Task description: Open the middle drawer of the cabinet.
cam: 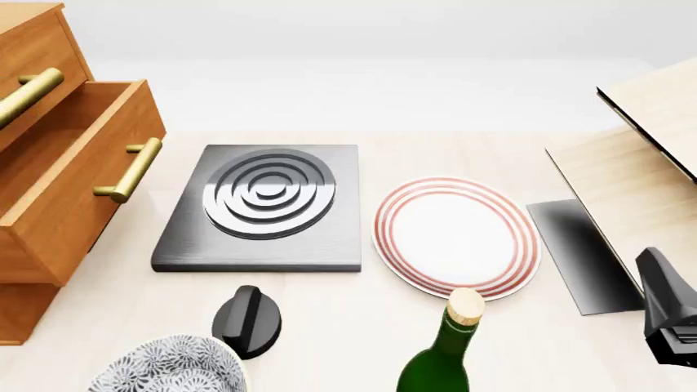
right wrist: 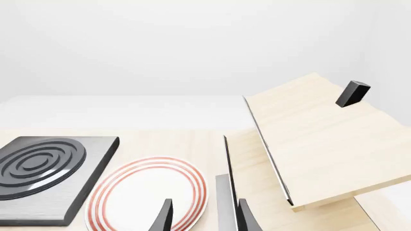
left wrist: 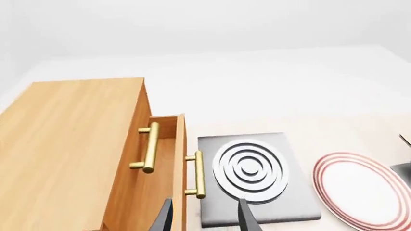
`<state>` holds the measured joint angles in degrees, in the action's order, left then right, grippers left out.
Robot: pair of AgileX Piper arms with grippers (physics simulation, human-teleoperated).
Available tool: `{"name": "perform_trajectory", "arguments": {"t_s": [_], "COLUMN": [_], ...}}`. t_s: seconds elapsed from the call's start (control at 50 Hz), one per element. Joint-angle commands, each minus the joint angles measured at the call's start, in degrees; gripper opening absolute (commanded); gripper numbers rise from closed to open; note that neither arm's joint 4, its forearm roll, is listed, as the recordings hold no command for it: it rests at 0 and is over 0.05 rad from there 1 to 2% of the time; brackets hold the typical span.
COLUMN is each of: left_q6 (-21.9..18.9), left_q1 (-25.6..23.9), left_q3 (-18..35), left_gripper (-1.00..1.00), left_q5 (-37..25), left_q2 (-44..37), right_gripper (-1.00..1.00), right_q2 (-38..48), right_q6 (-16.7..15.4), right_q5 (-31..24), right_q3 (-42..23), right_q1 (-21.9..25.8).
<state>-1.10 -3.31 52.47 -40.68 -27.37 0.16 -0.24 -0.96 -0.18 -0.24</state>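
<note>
The orange-brown cabinet stands at the table's left and also shows in the left wrist view. Its middle drawer is pulled out well past the top drawer, with its brass handle free. In the left wrist view the middle drawer's handle lies just beyond my left gripper, which is open and holds nothing. The top drawer's handle sits further back. My right gripper is open and empty above the striped plate's edge, far from the cabinet. The bottom drawer is hidden.
A grey stove plate with rings lies right of the cabinet, then a red-rimmed white plate. A green bottle, a patterned bowl and a black knob-like object stand near the front. A pale wood box stands at the right.
</note>
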Motion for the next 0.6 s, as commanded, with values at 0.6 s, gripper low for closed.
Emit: {"name": "perform_trajectory", "arguments": {"t_s": [0.6], "left_q6": [7.7], "left_q1": [6.1], "left_q3": [-5.9], "left_gripper": [1.0], "left_q5": [6.7], "left_q2": [-4.8], "right_gripper": [1.0], "right_q2": [0.1], "right_q6": [0.1], "right_q5": [0.3], "right_q3": [0.0], "right_q1": [0.1]}}
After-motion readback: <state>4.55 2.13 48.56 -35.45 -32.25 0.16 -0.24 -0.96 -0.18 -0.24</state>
